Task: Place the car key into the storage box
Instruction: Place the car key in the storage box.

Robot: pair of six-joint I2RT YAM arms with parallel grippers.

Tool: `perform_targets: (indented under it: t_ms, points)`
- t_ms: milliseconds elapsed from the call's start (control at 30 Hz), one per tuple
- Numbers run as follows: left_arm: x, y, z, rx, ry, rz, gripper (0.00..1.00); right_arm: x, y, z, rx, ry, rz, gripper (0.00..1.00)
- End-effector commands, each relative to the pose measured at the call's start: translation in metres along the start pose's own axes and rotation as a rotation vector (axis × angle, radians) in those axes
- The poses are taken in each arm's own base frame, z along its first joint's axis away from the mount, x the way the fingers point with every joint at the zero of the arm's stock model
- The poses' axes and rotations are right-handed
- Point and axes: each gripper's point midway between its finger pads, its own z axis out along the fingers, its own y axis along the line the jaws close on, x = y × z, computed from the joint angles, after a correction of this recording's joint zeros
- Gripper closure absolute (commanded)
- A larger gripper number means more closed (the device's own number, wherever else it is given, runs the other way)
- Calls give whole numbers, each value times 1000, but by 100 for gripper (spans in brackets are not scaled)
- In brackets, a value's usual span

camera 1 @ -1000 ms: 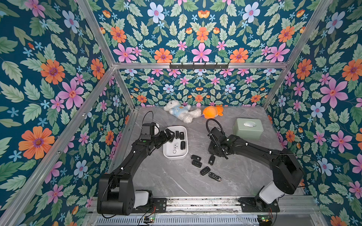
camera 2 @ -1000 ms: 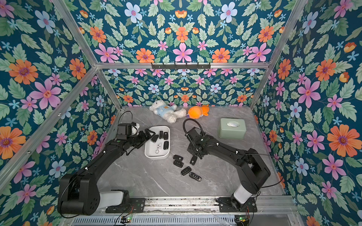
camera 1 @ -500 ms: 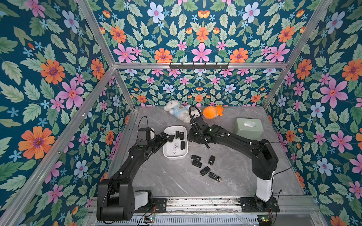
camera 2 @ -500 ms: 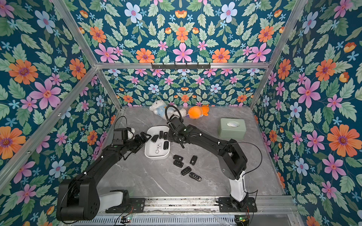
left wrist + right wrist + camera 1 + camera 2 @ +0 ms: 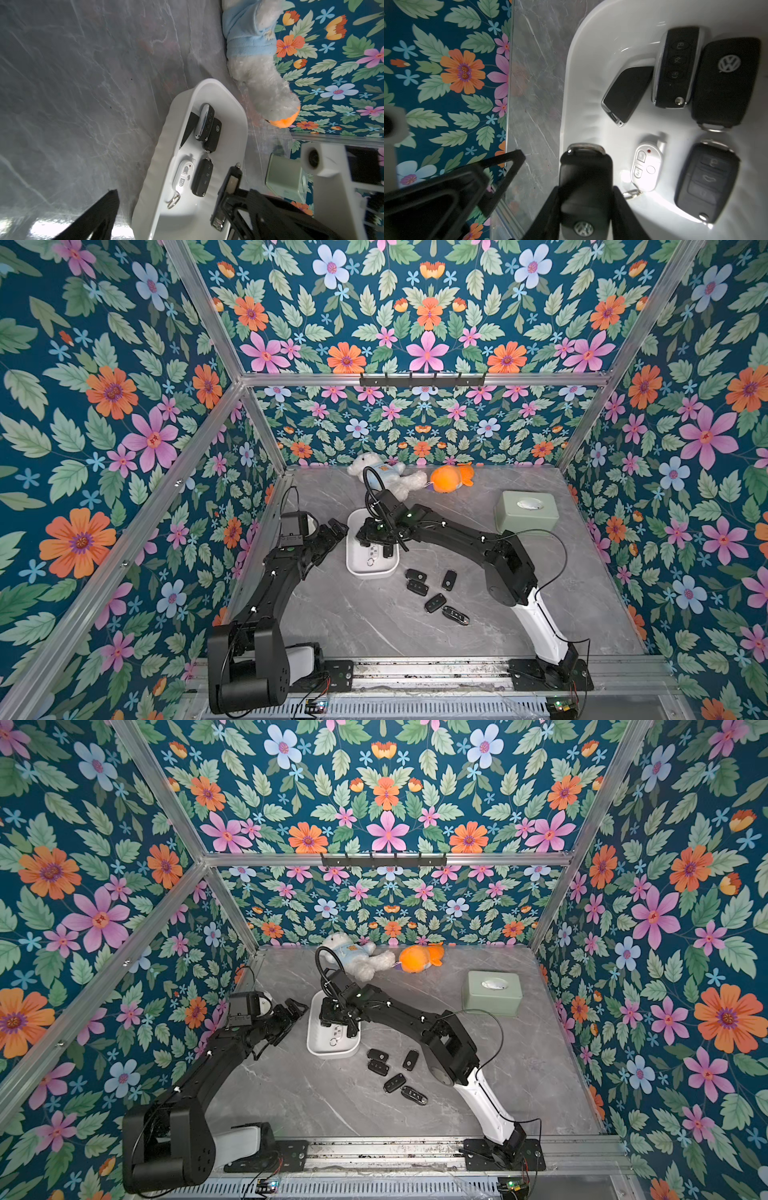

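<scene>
The storage box [image 5: 371, 572] [image 5: 332, 1050] is a white shallow tray left of the table's middle. Several car keys lie in it, among them a white fob [image 5: 646, 168] and black ones [image 5: 204, 124]. My right gripper [image 5: 368, 533] [image 5: 585, 193] is shut on a black car key [image 5: 585, 170] with a round logo. It holds the key above the box's left rim [image 5: 571, 62]; the left wrist view shows this key edge-on [image 5: 230, 187]. My left gripper [image 5: 336, 529] [image 5: 297, 1006] stands open just left of the box, empty.
Several more black keys [image 5: 432, 589] lie loose on the grey table right of the box. A sage-green box [image 5: 525, 512] stands at the back right. A white plush [image 5: 390, 477] and an orange plush [image 5: 449, 479] lie at the back wall.
My right arm has swung left from beside the loose keys to over the box, carrying the key. The left gripper has drawn slightly back from the box.
</scene>
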Motion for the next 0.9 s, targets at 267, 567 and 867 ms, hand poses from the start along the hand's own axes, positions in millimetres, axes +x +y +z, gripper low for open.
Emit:
perform_targets:
  t_ms: [267, 567, 867]
  points:
    - [-10, 11, -20, -61, -29, 6, 1, 22, -25, 40, 108, 100, 22, 63]
    - [-10, 14, -22, -56, -22, -1, 1, 29, -34, 59, 128, 134, 45, 60]
    - [-5, 16, -15, -34, 0, -2, 1, 21, -28, 59, 120, 109, 36, 43]
